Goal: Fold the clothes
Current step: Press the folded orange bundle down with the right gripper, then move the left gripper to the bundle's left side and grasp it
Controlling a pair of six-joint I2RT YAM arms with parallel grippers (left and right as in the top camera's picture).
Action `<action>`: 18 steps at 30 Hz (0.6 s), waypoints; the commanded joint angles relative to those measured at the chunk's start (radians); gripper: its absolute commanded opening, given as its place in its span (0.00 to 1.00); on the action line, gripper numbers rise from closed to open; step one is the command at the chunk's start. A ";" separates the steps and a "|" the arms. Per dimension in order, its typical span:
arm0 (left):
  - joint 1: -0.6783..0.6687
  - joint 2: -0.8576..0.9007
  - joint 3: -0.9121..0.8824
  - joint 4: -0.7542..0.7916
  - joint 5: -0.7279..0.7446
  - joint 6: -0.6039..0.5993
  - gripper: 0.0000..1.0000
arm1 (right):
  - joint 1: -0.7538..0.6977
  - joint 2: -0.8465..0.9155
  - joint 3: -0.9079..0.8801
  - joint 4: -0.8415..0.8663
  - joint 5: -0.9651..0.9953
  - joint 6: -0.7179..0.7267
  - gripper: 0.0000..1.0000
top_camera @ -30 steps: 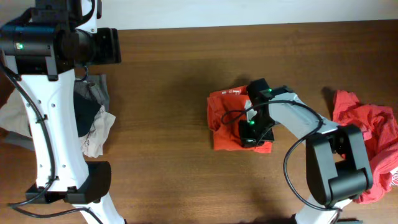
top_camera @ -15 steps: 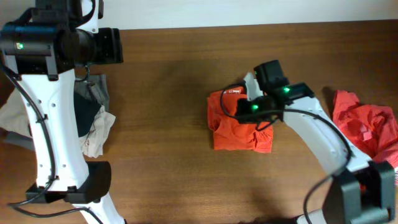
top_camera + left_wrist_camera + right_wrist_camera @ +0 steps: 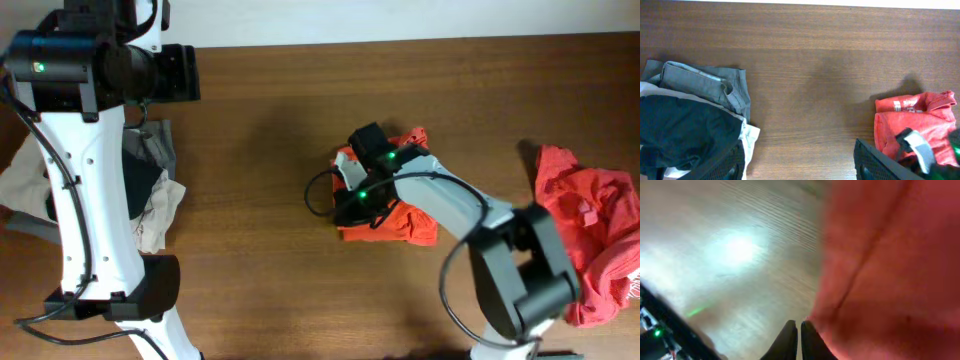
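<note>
Right claw point(image 3: 796, 330) has slid to left edge of orange shirt point(image 3: 408, 222), table point(image 3: 260, 200) beyond.

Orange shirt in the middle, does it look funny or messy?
A little. The orange shirt is folded but lumpy, with a flap poking out at one corner. The red clothes nearby lie crumpled, unfolded.

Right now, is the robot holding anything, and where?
The left gripper is open and empty. The right gripper is shut at the edge of the orange shirt; whether it pinches cloth cannot be told.
</note>
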 commanded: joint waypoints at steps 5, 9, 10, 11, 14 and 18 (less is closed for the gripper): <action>0.000 0.057 0.000 0.003 0.019 0.012 0.72 | -0.080 -0.254 0.070 -0.026 0.133 -0.015 0.17; 0.000 0.099 -0.022 0.002 0.114 0.014 0.72 | -0.162 -0.244 0.066 -0.061 0.169 -0.016 0.18; -0.002 0.108 -0.031 0.002 0.145 0.016 0.72 | -0.187 -0.230 0.063 -0.063 0.172 -0.015 0.18; -0.004 0.122 -0.042 0.002 0.171 0.022 0.72 | -0.204 -0.214 0.061 -0.062 0.181 -0.015 0.17; -0.027 0.154 -0.073 0.012 0.201 0.066 0.72 | -0.255 -0.146 0.061 -0.053 0.191 -0.001 0.16; -0.077 0.181 -0.139 0.070 0.202 0.100 0.71 | -0.314 -0.027 0.061 -0.029 0.191 0.060 0.10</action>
